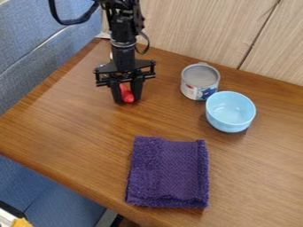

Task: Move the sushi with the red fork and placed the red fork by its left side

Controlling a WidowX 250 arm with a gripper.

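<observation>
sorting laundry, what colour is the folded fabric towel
The folded fabric towel is dark purple, clearest in camera view.

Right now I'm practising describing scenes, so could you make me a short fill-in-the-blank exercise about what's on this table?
The folded towel is coloured ____.
A metal can stands right beside the light blue ____.
The object at the gripper is coloured ____.
The tabletop shows the grain of ____.

Missing words: purple; bowl; red; wood.
</observation>
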